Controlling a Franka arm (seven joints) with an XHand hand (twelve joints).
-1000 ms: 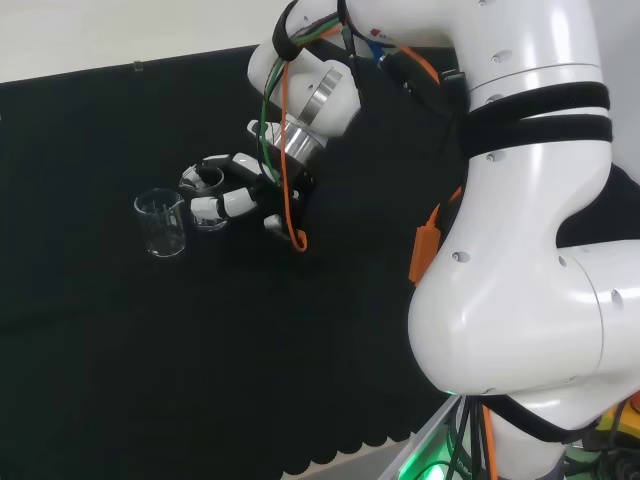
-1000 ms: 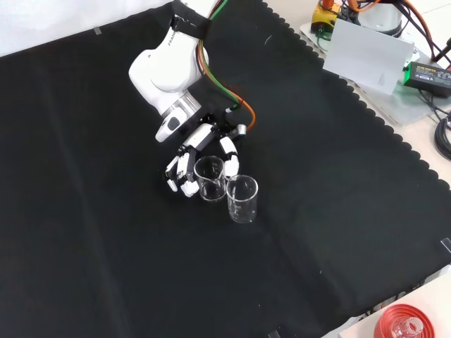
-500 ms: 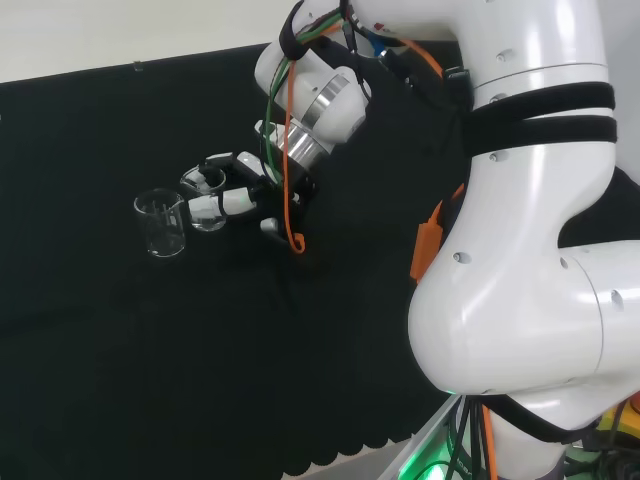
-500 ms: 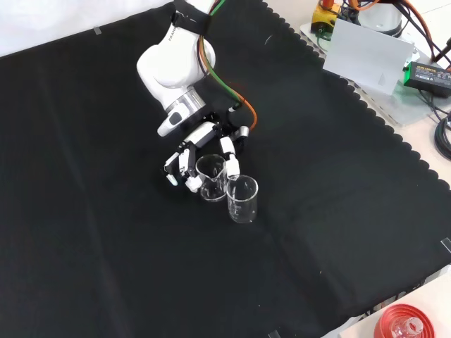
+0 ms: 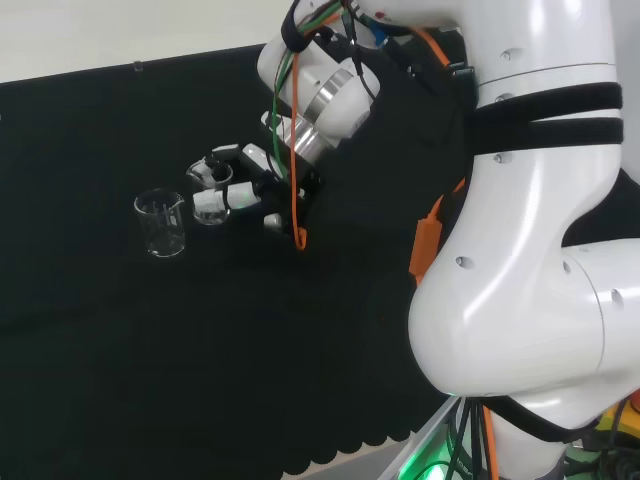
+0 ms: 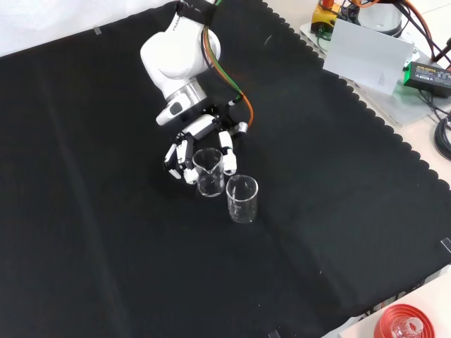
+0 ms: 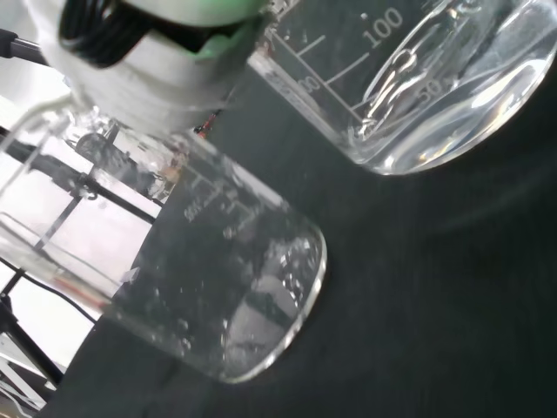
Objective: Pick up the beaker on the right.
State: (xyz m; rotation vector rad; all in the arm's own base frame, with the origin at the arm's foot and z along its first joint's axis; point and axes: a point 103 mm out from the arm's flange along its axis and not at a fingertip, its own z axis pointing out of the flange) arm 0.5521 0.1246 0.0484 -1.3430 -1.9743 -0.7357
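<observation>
Beaker [image 6: 210, 172] number one stands inside the hand [image 6: 199, 140], upright on its base or perhaps just clear of the black surface [image 6: 106, 246]; which of the two cannot be told. The hand has its fingers [image 5: 212, 203] curled round the glass from both sides, with the thumb side against the right-hand wall in the front view, so it counts as closed on this beaker. In the wrist view the glass wall sits right before the palm, tilted in that picture because the camera itself is tilted. Just past the fingertips, on the far side from the wrist, a second beaker [image 6: 242, 199] stands upright and apart from the held one, close but with a dark gap between them in the head view. In the head view the held beaker is the right-hand one of the pair, matching the task. My judgement: the grasp is made and the lift is next. Since the long axis is vertical, the pull should go straight up, away from the neighbour, to avoid clipping it with the fingertips.
</observation>
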